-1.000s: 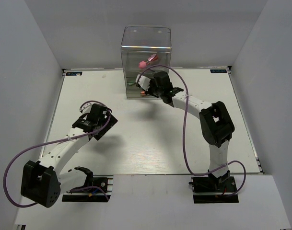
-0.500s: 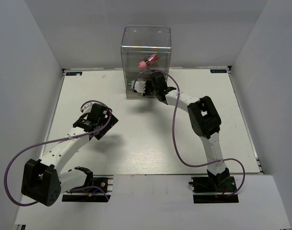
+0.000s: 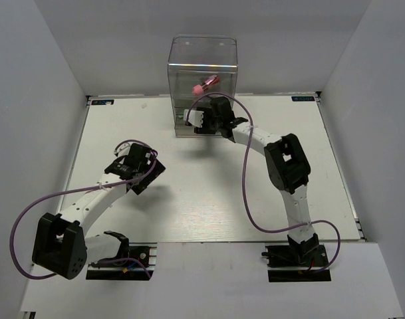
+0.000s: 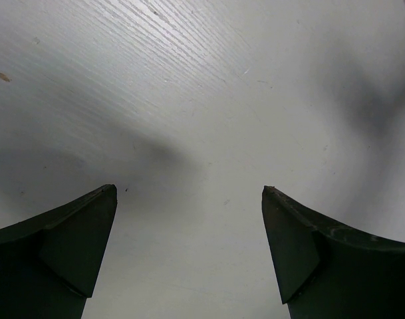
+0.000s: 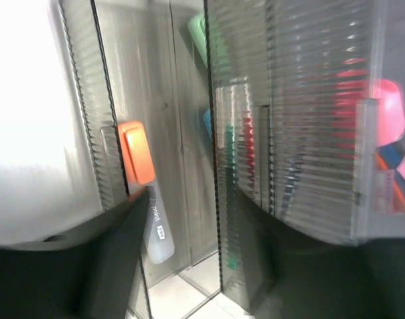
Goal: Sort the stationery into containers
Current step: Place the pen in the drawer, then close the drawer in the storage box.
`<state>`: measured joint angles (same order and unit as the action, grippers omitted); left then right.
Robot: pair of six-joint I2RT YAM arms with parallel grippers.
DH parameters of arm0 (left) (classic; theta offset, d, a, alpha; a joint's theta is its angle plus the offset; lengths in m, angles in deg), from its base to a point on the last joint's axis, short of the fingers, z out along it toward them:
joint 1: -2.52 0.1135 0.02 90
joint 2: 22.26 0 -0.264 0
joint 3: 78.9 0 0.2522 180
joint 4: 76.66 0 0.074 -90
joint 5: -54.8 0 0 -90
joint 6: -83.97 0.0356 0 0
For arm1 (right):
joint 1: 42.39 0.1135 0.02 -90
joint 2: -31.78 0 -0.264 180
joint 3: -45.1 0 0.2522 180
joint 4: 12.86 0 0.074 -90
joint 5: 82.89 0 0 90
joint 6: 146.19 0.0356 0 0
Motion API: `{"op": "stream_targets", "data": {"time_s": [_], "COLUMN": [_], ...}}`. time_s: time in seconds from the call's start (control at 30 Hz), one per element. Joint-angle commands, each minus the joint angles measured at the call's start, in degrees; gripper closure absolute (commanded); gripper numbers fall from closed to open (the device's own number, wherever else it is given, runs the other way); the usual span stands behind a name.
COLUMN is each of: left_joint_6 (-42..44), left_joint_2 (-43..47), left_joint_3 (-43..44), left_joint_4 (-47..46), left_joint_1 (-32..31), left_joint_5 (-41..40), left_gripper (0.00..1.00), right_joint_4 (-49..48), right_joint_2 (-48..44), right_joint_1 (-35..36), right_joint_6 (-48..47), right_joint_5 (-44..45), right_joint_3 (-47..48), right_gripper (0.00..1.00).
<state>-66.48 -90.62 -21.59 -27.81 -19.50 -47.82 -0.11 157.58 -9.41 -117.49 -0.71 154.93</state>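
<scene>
The tall clear box (image 3: 202,63) stands at the back of the table, with a pink-red tube (image 3: 203,84) inside its upper part. My right gripper (image 3: 194,119) is at the front of the box's lower drawers. In the right wrist view my right gripper (image 5: 202,266) is open, its jaws wide apart astride a ribbed clear drawer wall (image 5: 219,199). An orange-capped white pen (image 5: 139,156) lies behind the clear plastic by the left finger. A mint-green piece (image 5: 199,33) and pink items (image 5: 388,109) show through the drawers. My left gripper (image 3: 141,174) is open and empty over bare table (image 4: 189,193).
White walls close in the table on the left, right and back. Purple cables (image 3: 245,173) loop over both arms. The white tabletop (image 3: 202,193) lies between the arms.
My right gripper pushed in against the box front, then eased slightly back to the right. The red-orange thing at its tip a second ago no longer shows outside the box. My left arm shifted slightly right.
</scene>
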Motion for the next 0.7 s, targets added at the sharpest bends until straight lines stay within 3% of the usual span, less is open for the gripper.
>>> {"op": "stream_targets", "data": {"time_s": [0.0, 0.03, 0.07, 0.23, 0.27, 0.47, 0.57, 0.67], "left_joint_6": [0.6, 0.6, 0.6, 0.6, 0.6, 0.6, 0.6, 0.6], "left_joint_2": [0.0, 0.0, 0.0, 0.0, 0.0, 0.6, 0.6, 0.6], "left_joint_3": [1.3, 1.3, 1.3, 1.3, 1.3, 1.3, 1.3, 1.3], "left_joint_4": [-0.8, -0.8, -0.8, -1.3, -1.3, -1.3, -0.8, -0.8], "left_joint_1": [0.0, 0.0, 0.0, 0.0, 0.0, 0.0, 0.0, 0.0], "left_joint_5": [0.5, 0.5, 0.5, 0.5, 0.5, 0.5, 0.5, 0.5], "left_gripper": [0.0, 0.0, 0.0, 0.0, 0.0, 0.0, 0.0, 0.0], "right_joint_4": [0.0, 0.7, 0.9, 15.1, 22.6, 40.9, 41.2, 32.5], "right_joint_2": [-6.5, -7.1, -7.3, -7.4, -5.8, 2.1, 4.4, 5.3], "right_joint_1": [-0.3, -0.5, -0.7, -1.7, -1.6, -1.6, -1.1, -0.7], "right_joint_6": [4.4, 5.3, 5.1, -2.4, -4.1, -13.3, -11.8, -8.5], "right_joint_5": [-4.2, -6.4, -7.8, -22.4, -23.5, -26.0, -23.2, -16.7], "right_joint_3": [-0.7, -0.9, -1.0, 1.1, 4.1, 16.7, 16.9, 13.5], "right_gripper": [0.48, 0.61, 1.0, 1.0, 1.0, 1.0, 1.0, 1.0]}}
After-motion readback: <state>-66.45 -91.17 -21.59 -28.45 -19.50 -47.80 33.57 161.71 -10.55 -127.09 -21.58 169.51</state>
